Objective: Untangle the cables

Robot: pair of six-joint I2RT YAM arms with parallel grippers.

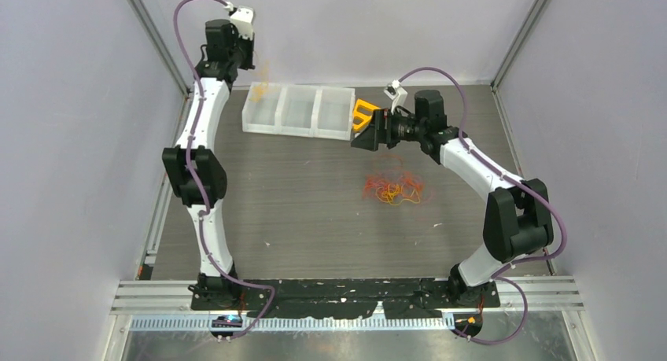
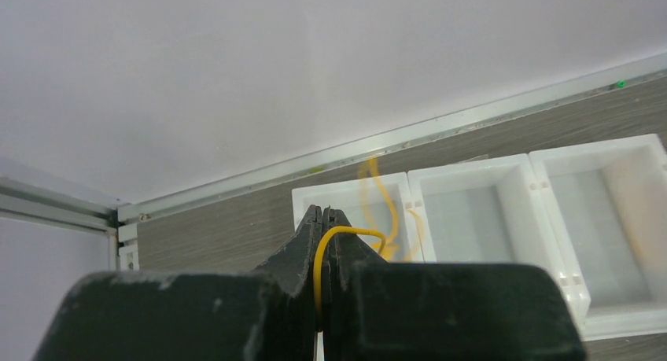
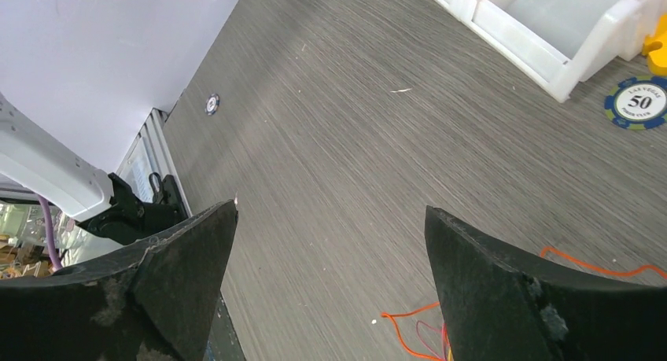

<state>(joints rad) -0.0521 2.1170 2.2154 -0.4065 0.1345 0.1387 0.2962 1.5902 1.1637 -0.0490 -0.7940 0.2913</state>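
Observation:
The cables (image 1: pixel 393 188) lie as a small orange, yellow and red clump on the table right of centre. Orange and red strands (image 3: pixel 409 329) from it show at the bottom of the right wrist view. My left gripper (image 1: pixel 250 58) is at the back left, above the left end of the white bins (image 1: pixel 299 109). It (image 2: pixel 330 213) is shut on one yellow strand (image 2: pixel 321 259), whose free end (image 2: pixel 379 196) hangs over the leftmost compartment. My right gripper (image 1: pixel 363 137) hangs open above the table, behind the clump, with nothing between its fingers (image 3: pixel 511 282).
A hollow orange-yellow triangle (image 1: pixel 362 113) sits at the right end of the bins, next to my right gripper. A blue poker chip (image 3: pixel 641 101) lies on the table by the bin's corner (image 3: pixel 562 62). Enclosure walls stand close on the left, back and right.

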